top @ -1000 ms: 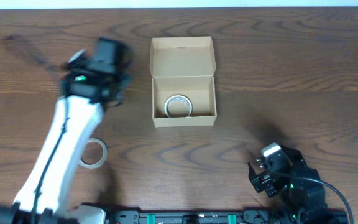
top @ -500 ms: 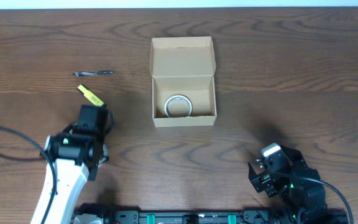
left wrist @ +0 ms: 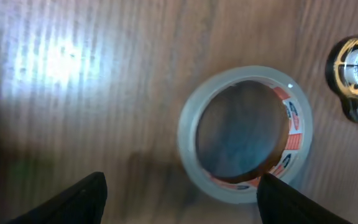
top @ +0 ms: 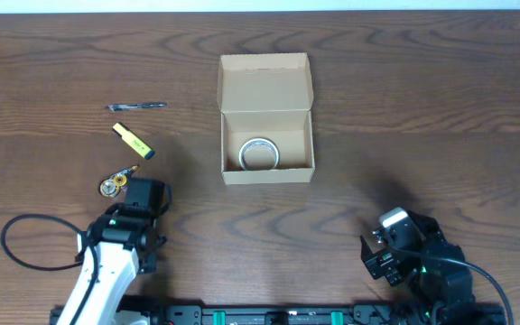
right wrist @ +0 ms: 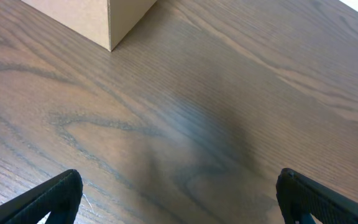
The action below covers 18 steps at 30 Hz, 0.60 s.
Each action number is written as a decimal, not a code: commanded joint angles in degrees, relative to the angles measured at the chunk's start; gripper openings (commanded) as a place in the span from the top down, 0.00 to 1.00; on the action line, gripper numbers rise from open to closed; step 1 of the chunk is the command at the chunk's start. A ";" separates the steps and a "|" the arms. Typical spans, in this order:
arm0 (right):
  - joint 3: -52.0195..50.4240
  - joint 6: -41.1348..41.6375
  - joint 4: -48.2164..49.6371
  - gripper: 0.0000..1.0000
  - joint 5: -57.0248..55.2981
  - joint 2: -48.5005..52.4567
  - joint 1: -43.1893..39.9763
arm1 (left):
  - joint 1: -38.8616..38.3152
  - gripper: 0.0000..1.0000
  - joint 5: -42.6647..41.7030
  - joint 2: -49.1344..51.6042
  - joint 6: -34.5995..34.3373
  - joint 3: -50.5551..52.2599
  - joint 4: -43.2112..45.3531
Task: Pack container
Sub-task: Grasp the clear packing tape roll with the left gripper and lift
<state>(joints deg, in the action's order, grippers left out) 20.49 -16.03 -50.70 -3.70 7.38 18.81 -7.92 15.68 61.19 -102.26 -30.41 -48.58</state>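
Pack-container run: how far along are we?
Done: one tape roll lies inside the container. In hand: nothing yet; the left hand hangs open over a second tape roll on the table. Left: that roll, the pen, the yellow highlighter and a small gold item, all outside it.

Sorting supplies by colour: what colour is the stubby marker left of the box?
The marker is yellow, dark-tipped; best seen overhead.
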 commanded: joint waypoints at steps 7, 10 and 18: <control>-0.09 0.13 0.09 0.01 -0.37 -0.24 -0.50 | 0.11 0.22 4.28 9.22 -2.12 0.39 9.51; -0.09 0.13 0.11 0.01 -0.37 -0.24 -0.50 | 1.05 0.25 4.35 11.02 -2.14 0.39 11.69; -0.09 0.13 0.09 0.01 -0.37 -0.24 -0.50 | 1.60 0.30 3.30 13.92 -2.14 0.39 13.31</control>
<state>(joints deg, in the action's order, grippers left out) 20.49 -16.03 -50.68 -3.70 7.38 18.81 -6.74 18.39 74.35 -103.72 -30.39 -35.24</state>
